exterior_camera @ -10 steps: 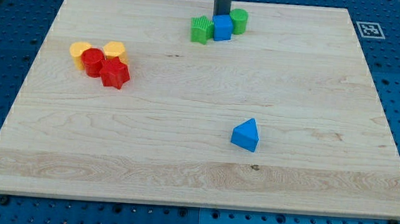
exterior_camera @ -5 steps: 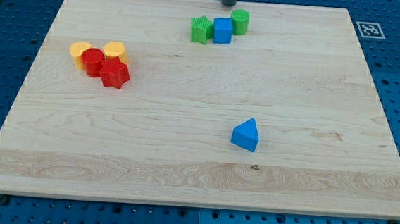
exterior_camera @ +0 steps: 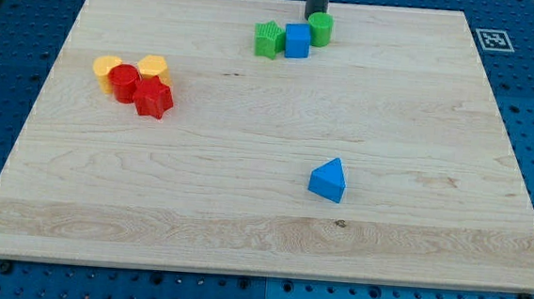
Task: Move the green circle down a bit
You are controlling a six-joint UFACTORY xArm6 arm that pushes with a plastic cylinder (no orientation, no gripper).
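Observation:
The green circle [exterior_camera: 320, 28] is a short green cylinder near the board's top edge, at the right end of a row of three blocks. A blue cube [exterior_camera: 297, 39] touches its left side, and a ribbed green block [exterior_camera: 269, 39] sits left of that. My tip [exterior_camera: 315, 15] is the lower end of the dark rod, just above the green circle at its upper left edge; touching or nearly touching, I cannot tell which.
A blue triangle [exterior_camera: 328, 180] lies right of the board's centre. At the left is a cluster: two yellow blocks [exterior_camera: 109, 65] [exterior_camera: 152, 66], a red cylinder [exterior_camera: 124, 81] and a red star-like block [exterior_camera: 154, 97]. A marker tag [exterior_camera: 493, 39] sits at the board's top right corner.
The rod moved up from behind the blue cube, then shifted right and came down beside the green circle's top. The blue cube has moved slightly down, and the green circle slightly right and down.

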